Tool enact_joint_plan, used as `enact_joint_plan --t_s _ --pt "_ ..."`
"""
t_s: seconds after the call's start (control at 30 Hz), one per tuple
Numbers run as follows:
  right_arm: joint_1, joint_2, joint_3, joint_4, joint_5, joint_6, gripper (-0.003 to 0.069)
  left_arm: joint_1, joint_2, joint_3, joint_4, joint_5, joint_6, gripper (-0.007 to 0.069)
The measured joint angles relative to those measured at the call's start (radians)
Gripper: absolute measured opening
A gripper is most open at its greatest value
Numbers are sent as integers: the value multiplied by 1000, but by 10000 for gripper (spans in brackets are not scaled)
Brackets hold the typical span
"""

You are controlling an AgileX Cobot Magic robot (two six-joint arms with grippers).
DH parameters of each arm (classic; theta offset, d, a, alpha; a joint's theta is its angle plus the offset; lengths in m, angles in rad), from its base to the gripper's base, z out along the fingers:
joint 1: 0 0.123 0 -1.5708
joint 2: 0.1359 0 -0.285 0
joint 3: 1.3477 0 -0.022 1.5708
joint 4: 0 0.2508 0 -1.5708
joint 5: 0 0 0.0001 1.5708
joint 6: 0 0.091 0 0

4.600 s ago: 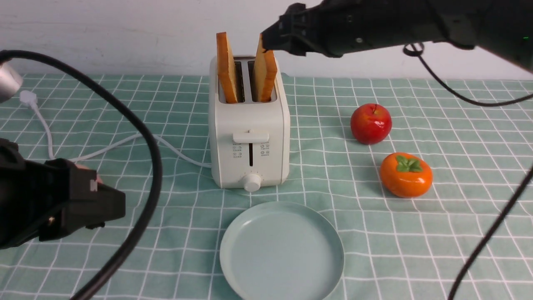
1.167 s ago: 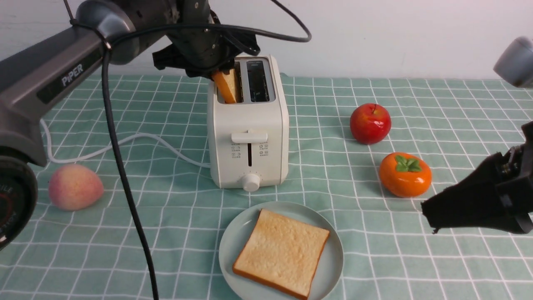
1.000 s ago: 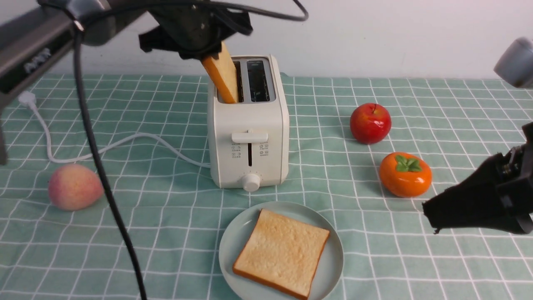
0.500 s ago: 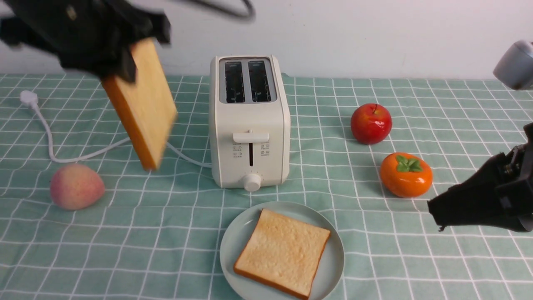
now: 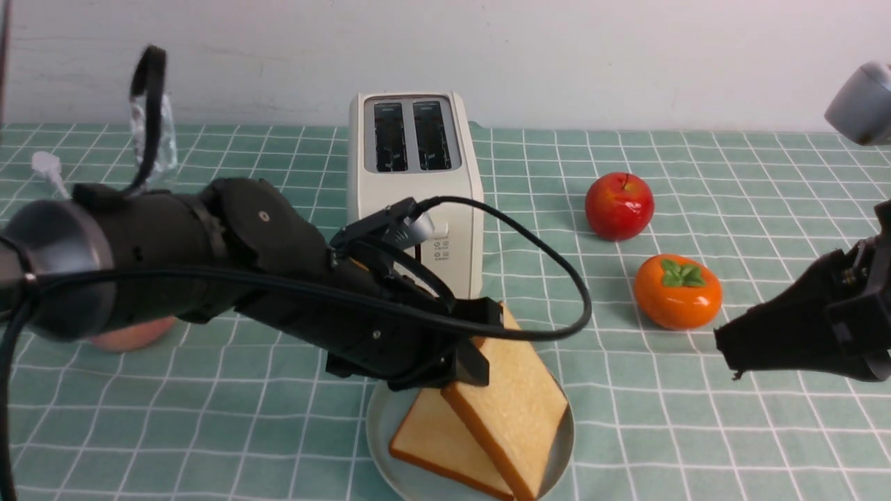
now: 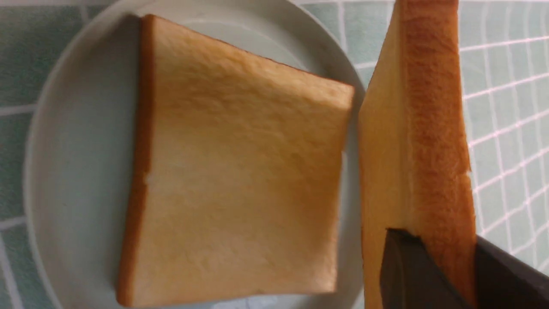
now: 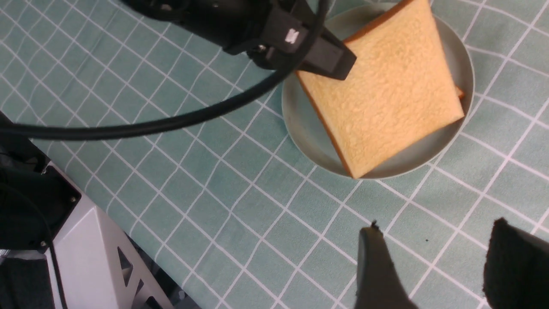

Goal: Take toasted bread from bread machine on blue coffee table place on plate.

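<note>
Checked tablecloth (image 5: 696, 431) is spanning the frame. Left gripper (image 5: 479, 348) is pinching one toast slice (image 5: 518, 410), tilting it over the other slice (image 5: 424, 438) on the plate (image 5: 379, 421); corner contact is unclear. Next: lowering flat, then releasing. Toaster (image 5: 411, 184) is standing empty; right gripper (image 7: 436, 223) is hovering, jaws parted, empty; apple (image 5: 619, 207) and persimmon (image 5: 678, 292) are lying clear.

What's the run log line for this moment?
left gripper: shut on tilted slice, over plate | flat slice: on plate | right gripper: open, empty | toaster: slots empty
</note>
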Motion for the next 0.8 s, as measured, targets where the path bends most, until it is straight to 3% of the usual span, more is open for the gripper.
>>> enact_joint_plan --t_s 0.07,0.1,0.13,0.17,0.3,0.33,0.4,0.5,0.67,0.7,0.8 --pt "0 0 0 0 8 7 349 5 10 0 30 -8 -29 186" --pt "0 0 0 0 9 7 349 11 7 -7 91 -7 -73 267" --pt "0 0 0 0 9 8 349 11 7 -9 101 -7 -73 267" --pt "0 0 0 1 8 9 349 14 -4 -21 184 -1 -129 362" --pt "0 0 0 0 -21 10 349 34 -63 -80 476 101 -246 571" --pt "0 0 0 -1 -27 10 349 35 -67 -84 493 111 -251 580" --pt "0 0 0 -26 -44 11 347 44 -109 -135 661 246 -315 646" --pt "0 0 0 -113 -44 79 318 50 -163 -177 779 397 -422 652" --pt "0 0 0 -229 -86 229 198 50 -273 -155 742 481 -450 549" --pt "0 -2 0 -248 -118 258 132 50 -319 -131 706 485 -425 487" --pt "0 -7 0 -251 -158 276 25 50 -413 -75 634 487 -366 325"
